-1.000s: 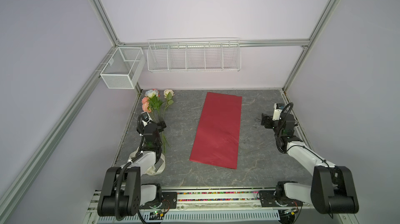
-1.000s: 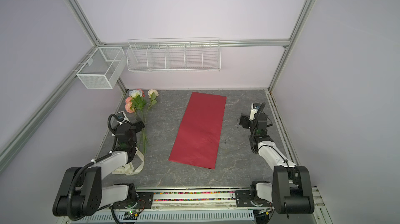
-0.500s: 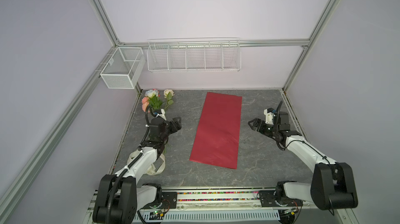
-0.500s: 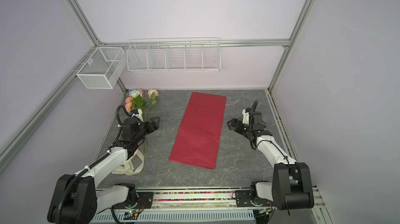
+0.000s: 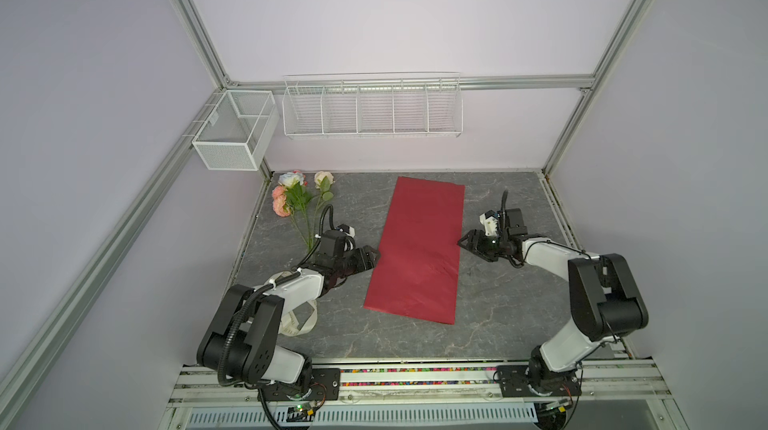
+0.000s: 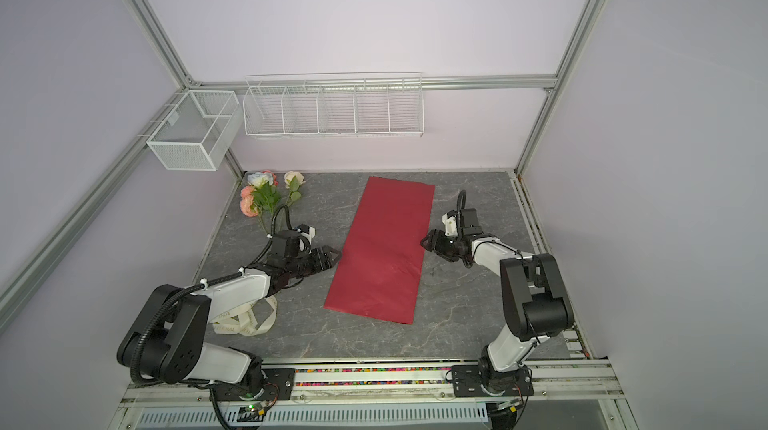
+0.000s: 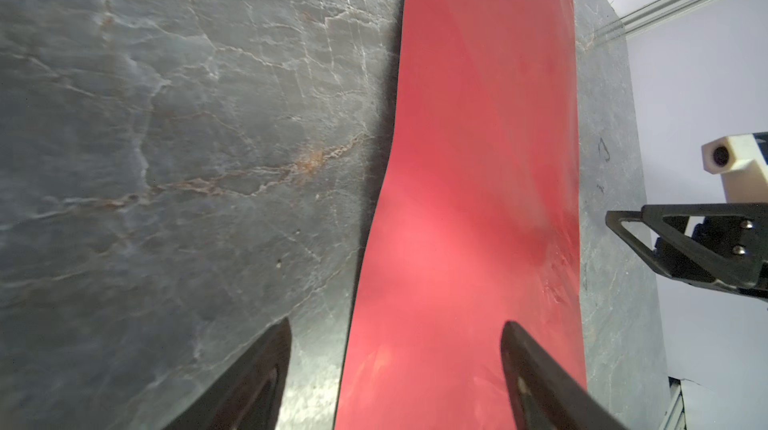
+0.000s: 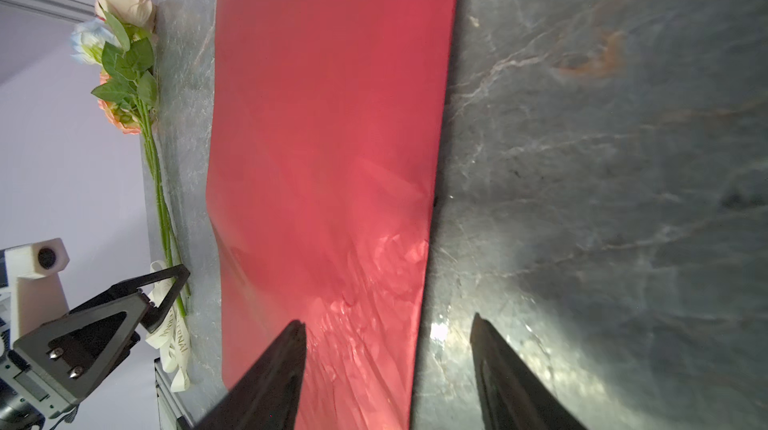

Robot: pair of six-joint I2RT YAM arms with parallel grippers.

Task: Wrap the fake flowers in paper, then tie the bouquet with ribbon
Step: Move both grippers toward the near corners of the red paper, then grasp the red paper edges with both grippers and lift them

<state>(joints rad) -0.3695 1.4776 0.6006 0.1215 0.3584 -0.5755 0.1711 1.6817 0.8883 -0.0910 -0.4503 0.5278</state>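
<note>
The bouquet of fake flowers [image 5: 297,199] [image 6: 266,195] [image 8: 124,71] lies loose at the far left of the table, stems toward the front. No gripper touches it. A dark-red paper sheet [image 5: 419,245] [image 6: 386,249] lies flat in the middle. My left gripper [image 5: 372,259] [image 6: 334,259] [image 7: 395,324] is open at the sheet's left long edge, and that edge runs between its fingers. My right gripper [image 5: 463,241] [image 6: 426,241] [image 8: 387,320] is open at the right long edge, straddling it the same way. The paper [image 8: 361,282] is creased near the right gripper.
A cream printed ribbon [image 5: 297,320] [image 6: 245,320] [image 8: 174,340] lies looped under the left arm near the front left. A white wire shelf [image 5: 372,106] hangs on the back wall, and a mesh box [image 5: 232,133] hangs at the left corner. The arm rail [image 5: 415,370] runs along the front.
Both arms swung in from the table's sides to the red paper's long edges. The left gripper left the flower stems. The right jaws stand narrower than before.
</note>
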